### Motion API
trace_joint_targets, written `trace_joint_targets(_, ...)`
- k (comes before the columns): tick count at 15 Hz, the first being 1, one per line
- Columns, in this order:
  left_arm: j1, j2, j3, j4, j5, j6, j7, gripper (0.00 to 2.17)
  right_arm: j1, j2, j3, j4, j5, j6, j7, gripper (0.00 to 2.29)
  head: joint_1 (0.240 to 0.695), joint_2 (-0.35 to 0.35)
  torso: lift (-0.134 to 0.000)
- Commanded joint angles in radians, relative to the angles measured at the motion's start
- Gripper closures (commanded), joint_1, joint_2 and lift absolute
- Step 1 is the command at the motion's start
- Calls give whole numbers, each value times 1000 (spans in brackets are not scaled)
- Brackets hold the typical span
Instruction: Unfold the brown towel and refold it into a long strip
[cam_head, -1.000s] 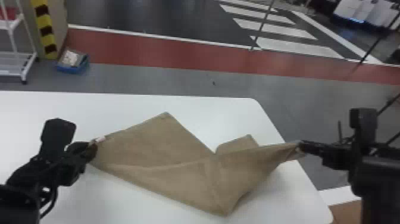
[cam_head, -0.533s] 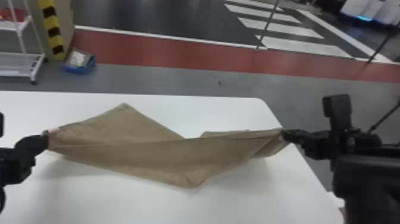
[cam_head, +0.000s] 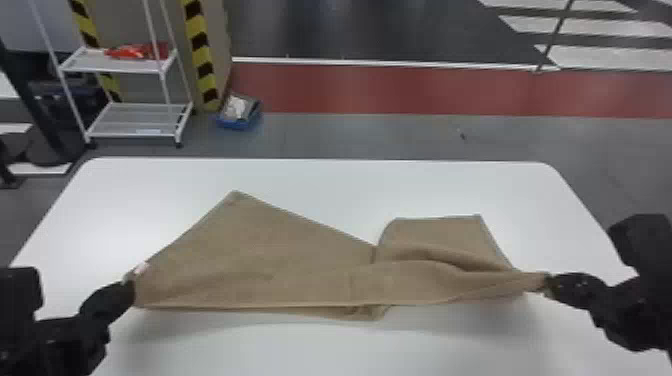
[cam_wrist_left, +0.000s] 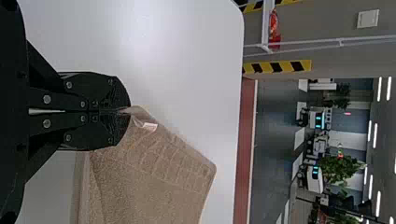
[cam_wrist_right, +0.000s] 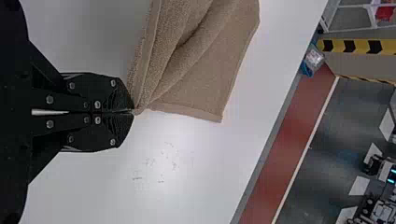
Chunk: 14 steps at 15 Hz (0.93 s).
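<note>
The brown towel (cam_head: 300, 265) is stretched between both grippers over the white table, its near edge pulled almost straight and its far part spread in two flaps. At its left end my left gripper (cam_head: 131, 291) is shut on a corner beside a small white tag. My right gripper (cam_head: 546, 284) pinches the towel's right end. In the left wrist view the left gripper (cam_wrist_left: 127, 111) grips the corner of the towel (cam_wrist_left: 154, 172). The right wrist view has the right gripper (cam_wrist_right: 132, 111) closed on the gathered tip of the towel (cam_wrist_right: 201, 65).
The white table (cam_head: 320, 185) extends beyond the towel on all sides, with rounded far corners. On the floor past it stand a white wire shelf (cam_head: 132, 120) and a blue box (cam_head: 239, 112) with things in it, at the far left.
The head view has swung toward the left. Both grippers keep hold of the towel; its near edge was slack and pointed a second ago and is now nearly straight, and the right-hand flap shows wider.
</note>
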Motion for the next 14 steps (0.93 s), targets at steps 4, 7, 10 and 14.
trace_joint_targets(4,4,-3,5,10,-23,-14,-3,-2,54,-16,11,19,25,-91,3,1507,695,-71,-118)
trace_joint_targets(7,9,-3,83,6,-44,-14,-45,26,77,-24,11,28,30,-134,3,1366,695,-53,-118)
trace_joint_targets(10,41,-3,121,-10,-131,-45,-128,36,86,-39,11,47,39,-168,-1,-2,695,-3,-118)
trace_joint_targets(14,60,-3,146,-36,-211,-168,-258,87,112,-73,12,34,142,-309,69,49,695,9,-118)
